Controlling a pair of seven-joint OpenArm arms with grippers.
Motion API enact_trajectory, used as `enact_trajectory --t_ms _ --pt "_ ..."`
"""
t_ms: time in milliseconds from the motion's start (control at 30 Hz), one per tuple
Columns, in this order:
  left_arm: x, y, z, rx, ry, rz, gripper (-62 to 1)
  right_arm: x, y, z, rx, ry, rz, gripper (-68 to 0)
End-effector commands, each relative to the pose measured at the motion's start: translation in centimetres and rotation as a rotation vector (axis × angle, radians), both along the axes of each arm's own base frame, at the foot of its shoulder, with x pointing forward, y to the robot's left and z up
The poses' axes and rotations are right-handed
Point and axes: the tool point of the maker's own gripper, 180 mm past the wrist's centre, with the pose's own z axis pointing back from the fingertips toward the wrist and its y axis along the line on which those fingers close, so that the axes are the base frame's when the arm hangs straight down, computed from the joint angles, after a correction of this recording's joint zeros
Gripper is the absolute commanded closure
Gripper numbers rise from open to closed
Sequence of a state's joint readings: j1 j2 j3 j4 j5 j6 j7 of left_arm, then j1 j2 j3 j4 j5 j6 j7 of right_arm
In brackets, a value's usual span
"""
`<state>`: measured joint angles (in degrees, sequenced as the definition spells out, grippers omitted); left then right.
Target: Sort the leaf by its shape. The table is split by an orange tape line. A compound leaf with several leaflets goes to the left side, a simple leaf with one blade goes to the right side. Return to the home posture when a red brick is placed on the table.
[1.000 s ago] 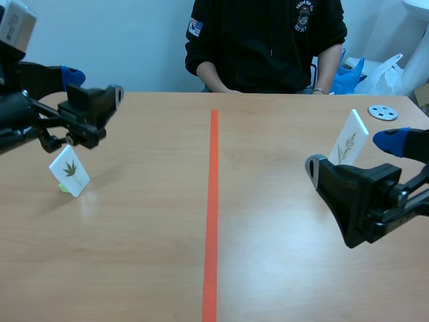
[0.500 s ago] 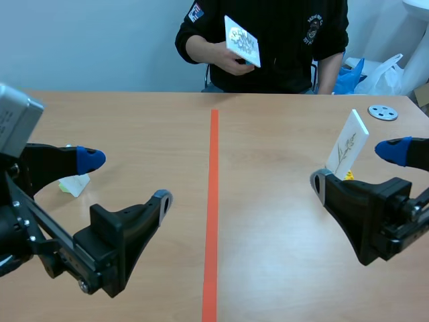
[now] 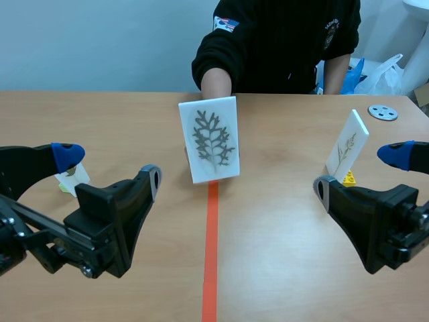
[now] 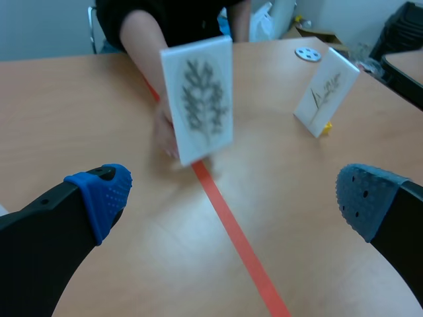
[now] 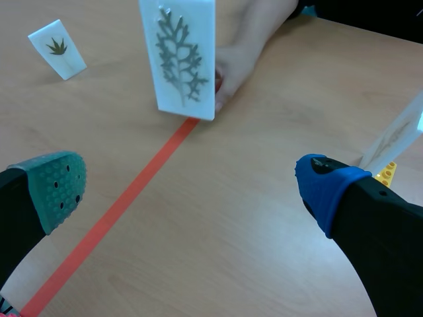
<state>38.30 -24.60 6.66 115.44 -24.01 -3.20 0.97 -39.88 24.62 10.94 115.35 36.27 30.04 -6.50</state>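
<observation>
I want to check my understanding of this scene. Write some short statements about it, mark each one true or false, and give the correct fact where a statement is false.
1. A person's hand holds the branching-leaf card upright over the orange tape line. True.
2. A red brick lies on the table. False: no view shows one.
3. Both grippers have their jaws shut. False: the left gripper and the right gripper have their jaws open and hold nothing.
4. The sprig card stands on the right side of the tape line. True.
5. The left gripper holds the small card. False: the small card stands free on the left side.
</observation>
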Motion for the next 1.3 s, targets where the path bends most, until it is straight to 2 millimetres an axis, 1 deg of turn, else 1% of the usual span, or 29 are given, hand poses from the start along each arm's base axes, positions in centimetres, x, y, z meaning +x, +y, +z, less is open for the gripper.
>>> enact_trajectory --t_ms 0,533,667,800,1000,1267 --pt "0.2 0.2 0.4 0.000 -0.020 0.003 -62.3 0.3 -0.3 0.6 0.003 -0.024 -0.002 -67.9" --pt "0.3 0.2 0.6 0.038 -0.050 -0.004 -62.3 0.5 -0.3 1.0 0.011 -0.043 -0.002 -67.9" --pt "0.3 0.2 0.7 0.037 -0.054 -0.003 -62.3 0.8 -0.5 0.6 -0.005 -0.042 -0.004 -67.9" --pt "0.3 0.2 0.7 0.038 -0.054 -0.004 -62.3 1.5 -0.1 -0.7 -0.024 -0.032 0.015 -67.9" --pt "0.3 0.2 0.7 0.038 -0.054 -0.005 -62.3 3.1 1.2 -3.2 -0.052 -0.043 0.065 -67.9" --pt "0.2 0.1 0.5 0.097 -0.071 -0.021 -62.3 5.3 4.4 -6.3 -0.097 -0.071 0.181 -67.9"
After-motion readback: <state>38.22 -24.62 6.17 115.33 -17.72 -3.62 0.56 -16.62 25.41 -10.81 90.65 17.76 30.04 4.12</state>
